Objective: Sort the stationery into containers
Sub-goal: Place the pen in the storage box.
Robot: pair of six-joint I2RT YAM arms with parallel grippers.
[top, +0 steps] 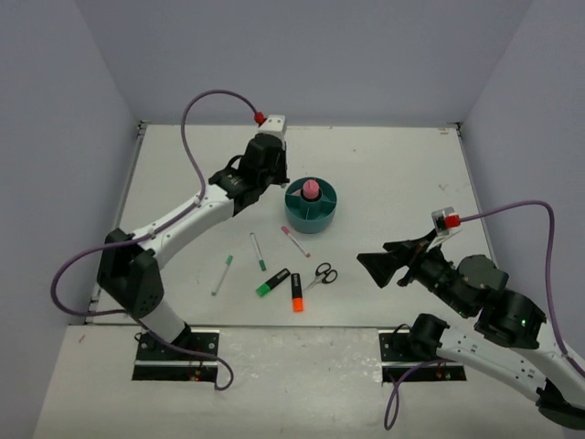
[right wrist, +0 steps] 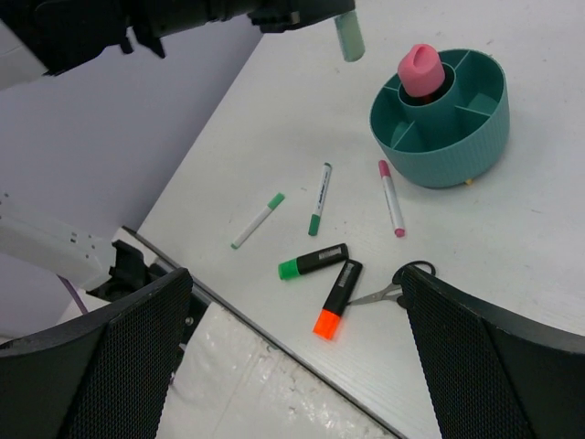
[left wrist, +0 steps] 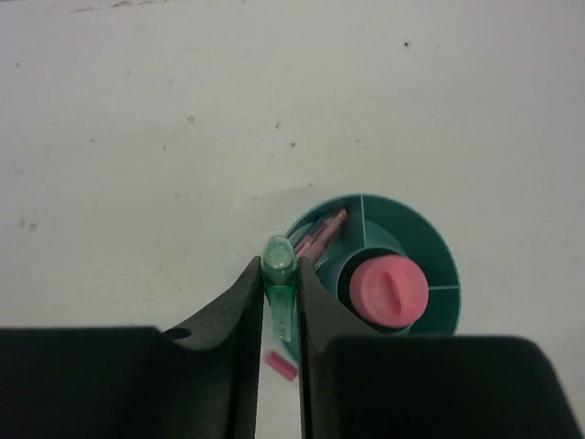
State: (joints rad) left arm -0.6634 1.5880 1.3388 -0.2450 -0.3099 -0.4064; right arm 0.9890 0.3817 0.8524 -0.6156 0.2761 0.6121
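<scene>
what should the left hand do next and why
Probably shift the left hand slightly toward the organizer. It is shut on a green item that hangs at the rim's outer edge, not clearly over a compartment, so releasing now might drop it outside.

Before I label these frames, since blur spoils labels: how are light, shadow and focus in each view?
Top external: even, soft light, faint shadows, scissors crisp. Left wrist: the held green pen looks slightly soft, the dark fingers beside it show no detail, the organizer throws a faint shadow. Right wrist: table items sharp, own fingers dark at the lower corners; no glare.
</scene>
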